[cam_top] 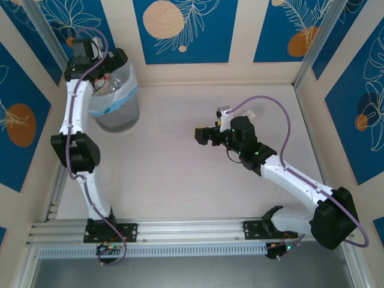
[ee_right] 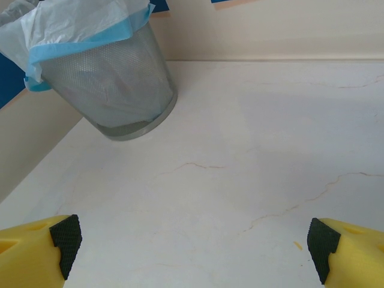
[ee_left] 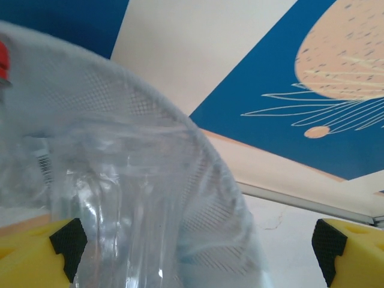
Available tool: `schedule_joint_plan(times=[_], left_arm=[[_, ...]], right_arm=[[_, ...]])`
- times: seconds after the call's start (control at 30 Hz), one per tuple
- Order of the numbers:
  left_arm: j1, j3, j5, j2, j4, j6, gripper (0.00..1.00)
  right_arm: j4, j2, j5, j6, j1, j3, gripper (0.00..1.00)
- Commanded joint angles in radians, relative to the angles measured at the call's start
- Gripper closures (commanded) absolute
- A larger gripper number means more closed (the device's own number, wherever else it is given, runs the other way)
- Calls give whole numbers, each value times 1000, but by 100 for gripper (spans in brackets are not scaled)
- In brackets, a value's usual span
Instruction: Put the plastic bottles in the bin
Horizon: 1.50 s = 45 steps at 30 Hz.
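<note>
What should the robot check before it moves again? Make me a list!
1. Left gripper open, holding nothing: ok.
2. Right gripper open, holding nothing: ok.
3. Bin standing upright at the far left corner of the table: ok.
4. Left gripper apart from the bin's bag: cannot tell, it is very close.
5. Right gripper well apart from the bin: ok.
6. Bottles in the bin: one red cap shows there; how many bottles, cannot tell.
</note>
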Motion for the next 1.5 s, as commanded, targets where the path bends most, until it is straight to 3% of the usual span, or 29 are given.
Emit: schedule_joint_plan(times=[0.0, 0.17, 0.37, 0.57, 0.8, 1.03, 1.23, 1.33, 1.47], left_arm=[[4, 64, 72, 59, -7, -31, 1], [6, 124, 69, 105, -44, -14, 1], [6, 124, 50, 13, -80, 39, 1], [3, 63, 59, -133, -88, 47, 1], [-33, -333, 90, -403, 123, -23, 1], [-103, -693, 59, -652, 303, -116, 1], [-268, -1056, 32, -870, 490, -268, 1], [-363, -1154, -4, -927, 500, -269, 1], [-401, -1239, -32, -971, 479, -244, 1]], right_arm=[[-8, -6, 4, 9, -3, 33, 1], [-14, -10, 11, 12, -3, 32, 1], [-18, -25, 88, 22, -12, 21, 1], [-66, -33, 44, 205, -181, 7, 1], [-188, 43, 26, 429, -363, 41, 0], [-420, 178, 207, 557, -373, 169, 1], [-471, 312, 213, 585, -412, 253, 1], [-513, 398, 222, 582, -418, 325, 1], [-530, 498, 208, 559, -414, 416, 1]])
